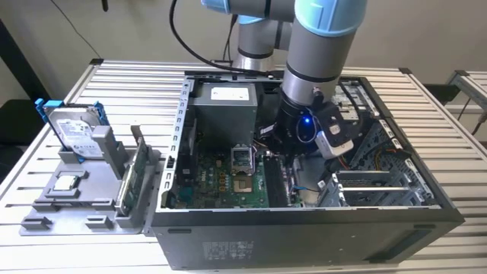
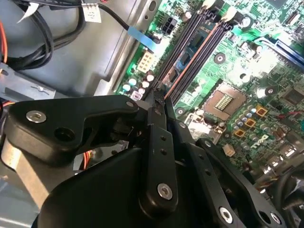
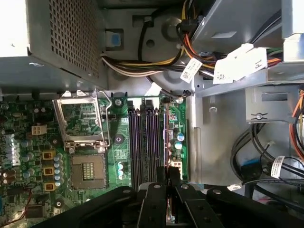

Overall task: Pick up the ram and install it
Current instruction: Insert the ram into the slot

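My gripper is down inside the open computer case, shut on the ram. The ram appears edge-on as a thin dark strip with an orange-brown rim running out from the fingertips. In the first wrist view the ram lies parallel to the black memory slots on the green motherboard, over the slot nearest the board's edge, with the gripper clamped on one end. Whether it sits in the slot I cannot tell. In the exterior view the arm's wrist hangs over the motherboard.
The CPU socket and its open metal frame lie beside the slots. Cable bundles and the power supply crowd the case. On the exterior view's left a grey fixture holds a blue-framed hard drive, a small silver chip and a green board.
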### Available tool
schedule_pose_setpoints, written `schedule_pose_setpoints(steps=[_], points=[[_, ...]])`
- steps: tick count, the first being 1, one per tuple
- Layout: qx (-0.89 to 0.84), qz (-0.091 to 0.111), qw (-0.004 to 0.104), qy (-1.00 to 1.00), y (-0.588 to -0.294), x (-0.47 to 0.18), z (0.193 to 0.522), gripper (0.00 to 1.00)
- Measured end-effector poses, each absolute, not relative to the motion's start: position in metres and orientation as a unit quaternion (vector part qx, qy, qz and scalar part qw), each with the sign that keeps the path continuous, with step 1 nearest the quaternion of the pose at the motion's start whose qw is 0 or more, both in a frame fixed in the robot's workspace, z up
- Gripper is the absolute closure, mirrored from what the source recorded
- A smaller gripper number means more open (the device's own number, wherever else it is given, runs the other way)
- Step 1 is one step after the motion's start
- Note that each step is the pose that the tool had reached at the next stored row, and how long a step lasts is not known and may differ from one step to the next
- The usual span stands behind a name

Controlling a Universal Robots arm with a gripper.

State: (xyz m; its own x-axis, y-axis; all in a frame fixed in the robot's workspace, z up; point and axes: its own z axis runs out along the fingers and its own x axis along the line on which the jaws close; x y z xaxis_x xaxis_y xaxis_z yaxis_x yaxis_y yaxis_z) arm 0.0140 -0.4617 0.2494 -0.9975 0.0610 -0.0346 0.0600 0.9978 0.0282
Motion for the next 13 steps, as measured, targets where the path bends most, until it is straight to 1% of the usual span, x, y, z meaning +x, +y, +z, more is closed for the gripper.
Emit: schedule_pose_setpoints(steps=[13], points=[[0.030,0.009,0.016,0.999,-0.463,0.011,0.237,0.86]])
